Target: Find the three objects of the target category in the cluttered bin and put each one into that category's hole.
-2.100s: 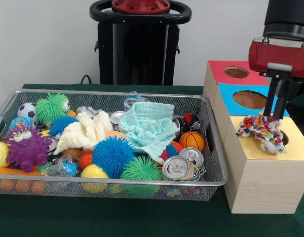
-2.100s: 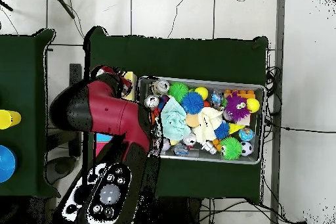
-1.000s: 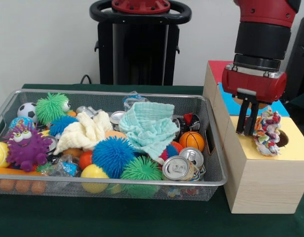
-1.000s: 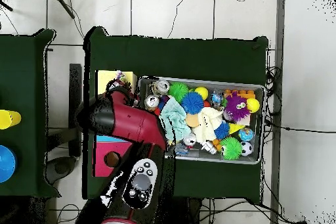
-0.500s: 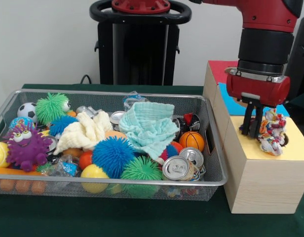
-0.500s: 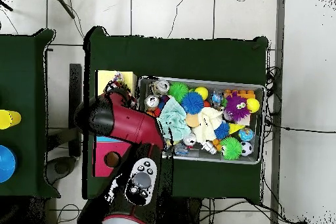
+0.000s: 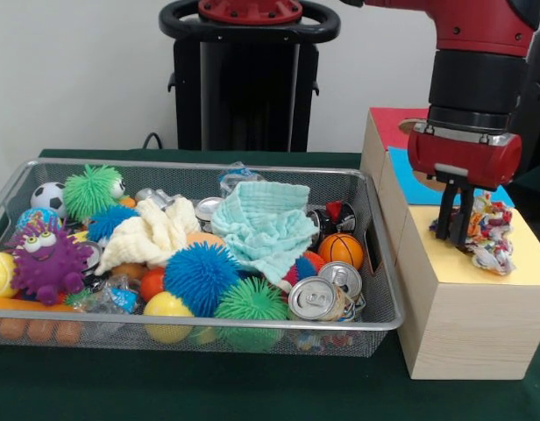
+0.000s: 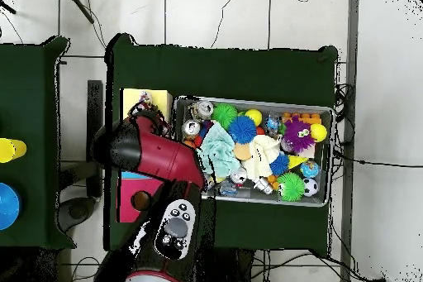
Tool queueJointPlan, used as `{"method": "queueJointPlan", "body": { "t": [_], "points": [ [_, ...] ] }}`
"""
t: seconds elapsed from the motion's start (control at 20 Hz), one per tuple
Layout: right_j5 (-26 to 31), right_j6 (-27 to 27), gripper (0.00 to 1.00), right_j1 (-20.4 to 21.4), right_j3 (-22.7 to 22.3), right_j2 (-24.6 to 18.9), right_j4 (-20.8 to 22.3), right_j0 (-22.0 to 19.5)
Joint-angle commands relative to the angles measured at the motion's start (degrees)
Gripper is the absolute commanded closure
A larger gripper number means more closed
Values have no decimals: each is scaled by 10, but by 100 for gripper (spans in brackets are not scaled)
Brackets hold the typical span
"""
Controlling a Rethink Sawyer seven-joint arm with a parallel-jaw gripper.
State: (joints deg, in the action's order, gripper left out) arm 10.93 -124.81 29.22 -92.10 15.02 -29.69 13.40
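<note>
At the right of the front view the gripper hangs over the yellow-topped box, its two dark fingers close together beside a knotted fabric bundle; whether they pinch the cloth cannot be told. The bundle, white with red, blue and yellow patches, sits on the yellow top and covers the hole. Behind it stand the blue-topped box and the red-topped box, all of pale wood. To the left, on the green bench, lies the bin of silver wire mesh, heaped with a mint cloth, a pale yellow cloth, spiky rubber balls and drink cans.
</note>
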Motion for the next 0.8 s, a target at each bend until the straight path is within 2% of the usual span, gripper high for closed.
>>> {"method": "queueJointPlan", "body": {
  "t": [0.05,0.35,0.5,0.8],
  "points": [
    [25,-131,100,-15,-27,-33,-25,8],
    [54,-130,100,-27,-9,-15,-24,24],
    [92,-137,100,-45,14,7,-24,44],
    [101,-139,100,-66,29,29,-22,61]
  ]
}}
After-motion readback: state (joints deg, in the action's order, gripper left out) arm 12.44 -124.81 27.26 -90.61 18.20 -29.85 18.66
